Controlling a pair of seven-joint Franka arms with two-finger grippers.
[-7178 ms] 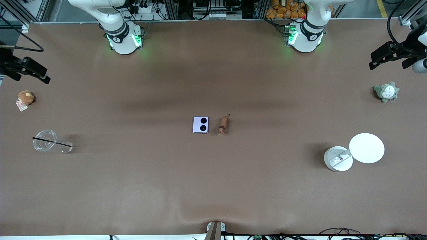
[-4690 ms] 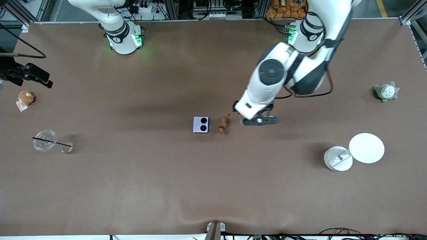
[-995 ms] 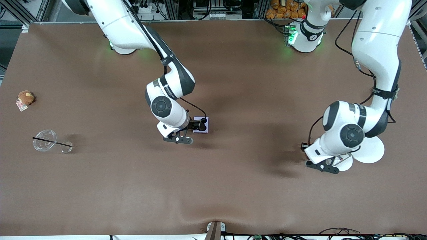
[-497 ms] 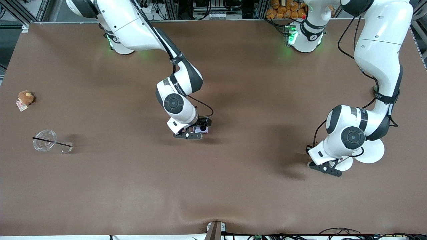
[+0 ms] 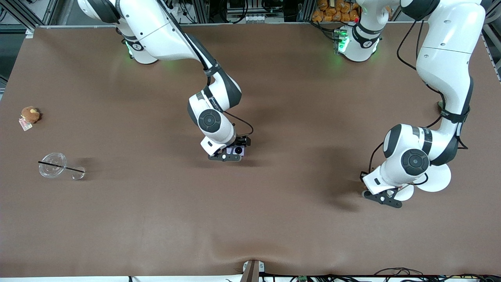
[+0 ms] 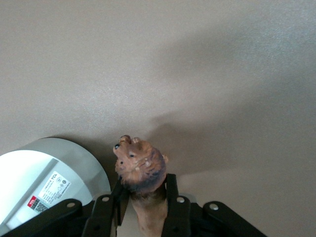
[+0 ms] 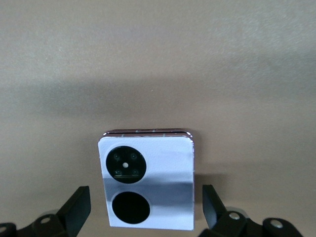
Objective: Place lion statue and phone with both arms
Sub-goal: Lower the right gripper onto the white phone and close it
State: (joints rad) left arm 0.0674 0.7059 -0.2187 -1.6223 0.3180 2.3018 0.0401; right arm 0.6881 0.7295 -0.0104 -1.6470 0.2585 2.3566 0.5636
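the right gripper (image 5: 234, 153) hangs low over the small squarish pale lavender folded phone with two black round lenses (image 7: 147, 186), which lies flat on the brown counter (image 5: 274, 219) near its middle; in the right wrist view the fingers (image 7: 76, 206) stand spread wide, one on each side of the phone and clear of its edges, gripping nothing; the phone sits squarely in the gap, its two lenses in a line that runs along the fingers rather than across the gap, so a straight drop and squeeze would, by my judgement, take it across its side edges; the phone is not yet lifted.

the left gripper (image 6: 143, 210) is clenched on the tiny reddish-brown hard lion statue (image 6: 140, 170), holding it by the body with the maned head sticking out past the fingertips; the statue's long axis runs out along the fingers; in the front view this gripper (image 5: 385, 194) is up over the counter toward the left arm's end, just beside the white round disc-shaped device (image 5: 434, 178), whose grey-white labelled base (image 6: 47, 180) shows close by the lion's head; setting the statue down there looks like the left arm's next step, with the risk of bumping that base.
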